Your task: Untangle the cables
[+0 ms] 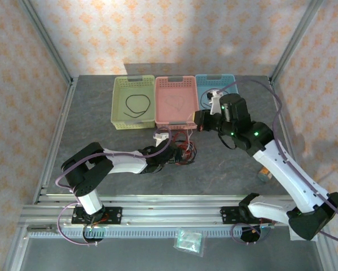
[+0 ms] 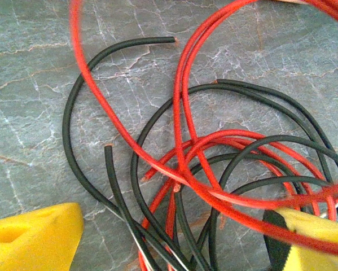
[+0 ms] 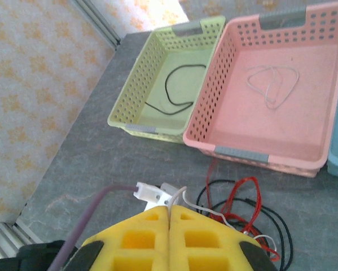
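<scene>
yellow pads [image 2: 36, 234] of the left gripper [image 2: 174, 240] sit nearest the lens in the left wrist view, one in each bottom corner. they are spread wide and grip nothing. the cables [image 2: 202, 164] lie on the grey table [image 2: 27, 84] below them. red loops [image 2: 183, 90] cross over and under black strands [image 2: 73, 107]. one black end [image 2: 170, 39] lies free at the top.

right wrist view: the right gripper [image 3: 170, 234] is closed, pads pressed flat together. a thin pale wire [image 3: 214, 214] runs off just beside the seam; it looks pinched. beyond, the tangle [image 3: 242, 209] lies on the table just in front of the pink basket [image 3: 228, 79], which holds one pale cable [image 3: 273, 84]. the green basket [image 3: 136, 90] holds one black cable [image 3: 177, 90].

top view: the left gripper [image 1: 173, 153] is low over the tangle [image 1: 185, 151]. the right gripper [image 1: 198, 119] is near the pink basket's front edge. a blue basket [image 1: 214, 77] stands to the right of the pink one.

our reading: sorting is early, with two strands binned and most of the rest knotted. the step in hand looks like carrying the pale wire to a basket. the next move calls for bringing it over the basket, slowly so the other loops do not drag along. then open the right jaws to let it go.
</scene>
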